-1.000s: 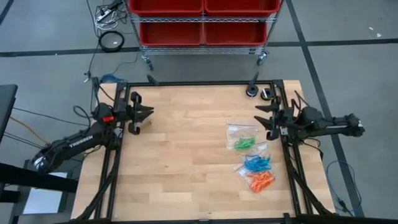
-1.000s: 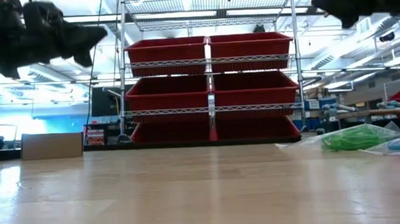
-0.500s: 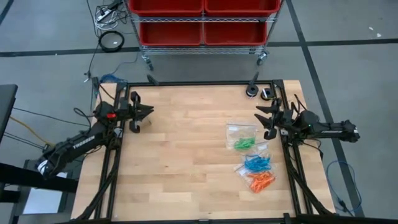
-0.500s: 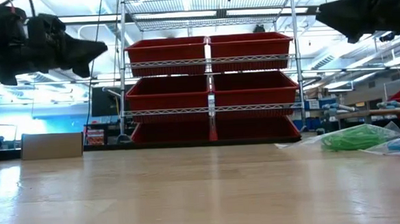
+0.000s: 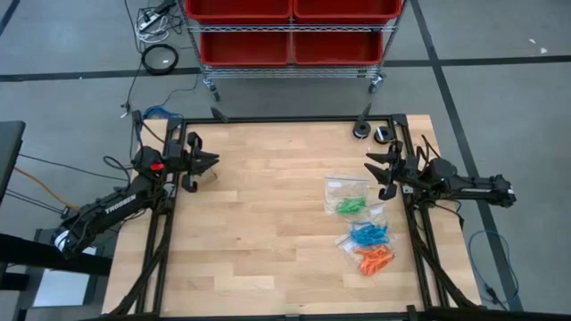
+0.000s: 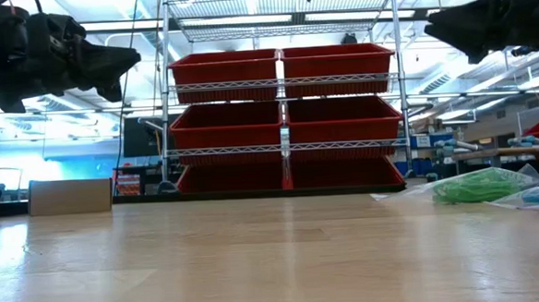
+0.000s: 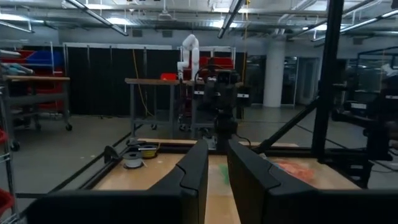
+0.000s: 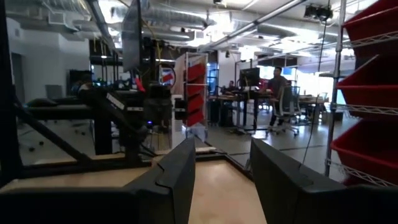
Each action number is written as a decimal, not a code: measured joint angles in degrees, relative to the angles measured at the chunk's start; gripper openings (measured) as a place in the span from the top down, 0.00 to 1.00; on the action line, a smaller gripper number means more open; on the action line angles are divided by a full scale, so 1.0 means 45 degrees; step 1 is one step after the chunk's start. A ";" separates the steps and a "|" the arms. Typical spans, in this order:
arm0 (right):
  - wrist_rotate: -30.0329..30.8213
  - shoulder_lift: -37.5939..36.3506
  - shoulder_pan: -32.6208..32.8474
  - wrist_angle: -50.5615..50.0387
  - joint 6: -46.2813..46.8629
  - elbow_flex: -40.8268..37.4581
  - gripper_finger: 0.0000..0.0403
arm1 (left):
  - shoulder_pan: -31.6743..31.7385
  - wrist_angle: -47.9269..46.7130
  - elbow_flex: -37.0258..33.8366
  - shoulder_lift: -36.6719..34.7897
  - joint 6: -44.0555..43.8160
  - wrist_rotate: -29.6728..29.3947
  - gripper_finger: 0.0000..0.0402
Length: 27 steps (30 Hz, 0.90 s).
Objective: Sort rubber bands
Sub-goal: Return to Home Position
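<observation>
**Bands bagged, arms drawn to the table's sides**

Orange rubber bands (image 5: 375,259) lie nearest the front edge of the table (image 5: 259,267), on its right half. Just behind them are the blue rubber bands (image 5: 368,234), and behind those the green rubber bands (image 5: 351,206). Each colour is in its own clear bag (image 5: 343,186), and the three bags touch or overlap in a short column.

Farther back, the right gripper (image 5: 378,171) hangs over the table's right edge, just beside the green bag. Its fingers are spread and hold nothing. Level with it at the left edge is the left gripper (image 5: 205,165), well apart from the bags, its fingers parted by a narrow gap and also empty. Beyond the table stands a shelving rack (image 5: 207,62) of red bins (image 5: 241,45).

The sorting looks unfinished, and the step in hand appears to be the left arm's start out to work. The next move calls for no grasp, only turning the left arm and reaching out over the table. The right arm should stay where it is without brushing the green bag.
</observation>
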 joint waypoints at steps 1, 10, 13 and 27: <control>-0.0014 0.0000 0.0000 -0.0025 -0.0004 0.0000 0.64 | 0.0000 -0.0005 0.0000 0.0000 0.0001 0.0178 0.83; -0.0034 0.0039 0.0000 -0.0005 0.0000 0.0000 0.64 | -0.0024 -0.0087 0.0000 0.0000 -0.1885 0.2725 0.83; -0.0038 0.0039 0.0000 0.0009 0.0000 0.0000 0.64 | -0.0024 -0.0092 0.0000 0.0000 -0.2476 0.2738 0.83; -0.0039 0.0039 0.0000 0.0034 -0.0001 0.0000 0.64 | -0.0125 0.0073 -0.0005 -0.0015 -0.3337 0.3245 0.83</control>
